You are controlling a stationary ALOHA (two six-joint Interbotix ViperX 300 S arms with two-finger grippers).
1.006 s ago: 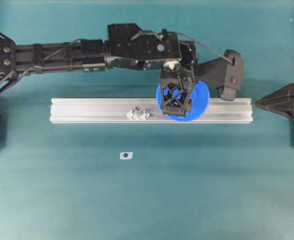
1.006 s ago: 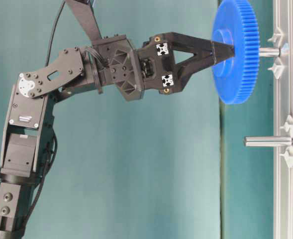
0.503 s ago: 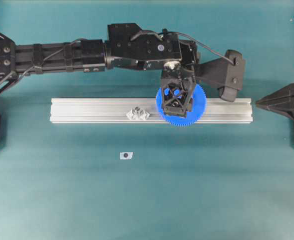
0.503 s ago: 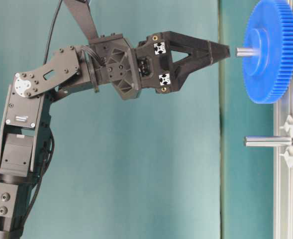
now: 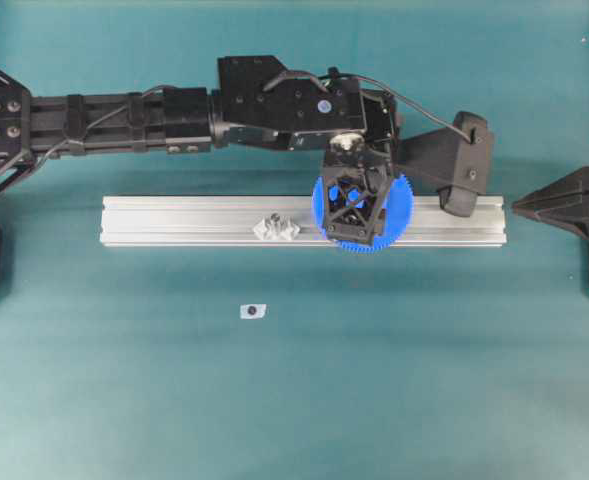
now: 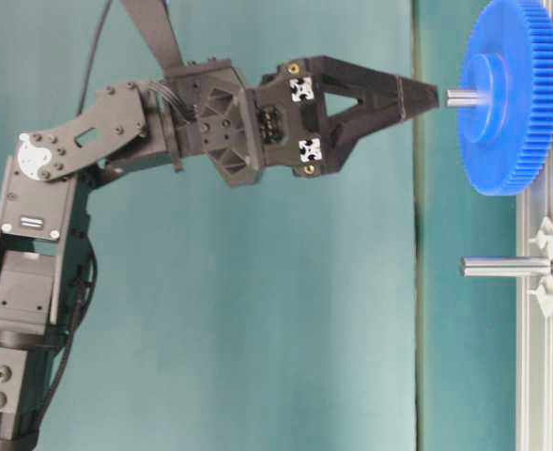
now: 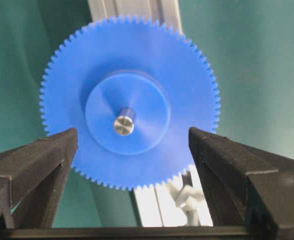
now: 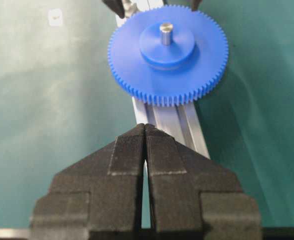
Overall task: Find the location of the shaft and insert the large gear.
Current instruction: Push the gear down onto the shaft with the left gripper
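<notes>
Your left hand (image 7: 132, 150) stands wide and empty, its fingers (image 7: 34, 165) clear of the gear (image 7: 151, 75) on both sides. A second ago that hand still carried the gear above the shaft (image 7: 123, 123); now the gear has dropped down the shaft and lies flat on the rail (image 5: 194, 220), the shaft tip poking through its hub. In the overhead view the gear sits at about 3 o'clock from the spare peg (image 6: 506, 267). The insertion looks done; lift clear. Your right hand (image 8: 145, 150) is pressed shut on nothing, well back on the bench (image 5: 294, 400).
</notes>
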